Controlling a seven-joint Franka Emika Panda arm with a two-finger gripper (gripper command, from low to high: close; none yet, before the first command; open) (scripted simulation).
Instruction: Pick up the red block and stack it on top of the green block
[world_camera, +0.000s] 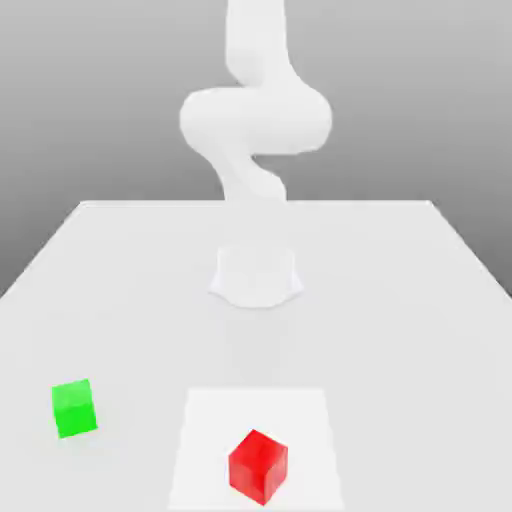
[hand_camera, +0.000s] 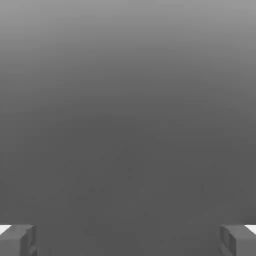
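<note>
1. Cube, small, bright red, smooth and plain-faced, nearest in the exterior view: resting on a flat pale panel, with an upright edge turned towards the camera.
2. Beneath and around that red cube, the flat white four-sided panel, brighter than the surface around it, reaching back past the cube.
3. A little farther back, towards the exterior view's left, a small bright green cube with plain, smooth faces: resting directly on the worktop, off the panel and well apart from the red cube. Nothing stacked on top.
4. Under all this, a broad, smooth, off-white worktop, stretching back to a straight far edge.
5. Beyond both cubes, midway across the worktop, the white, rounded base of the robot arm.
6. Above that base, the smooth white arm, bulging out to both sides and rising out of the top of the exterior view.
7. Farthest back, a plain grey backdrop, darker lower down.
8. In the hand view, the grey end effector: open, with fingers spread wide and empty, and only smooth grey shading beyond.
</note>
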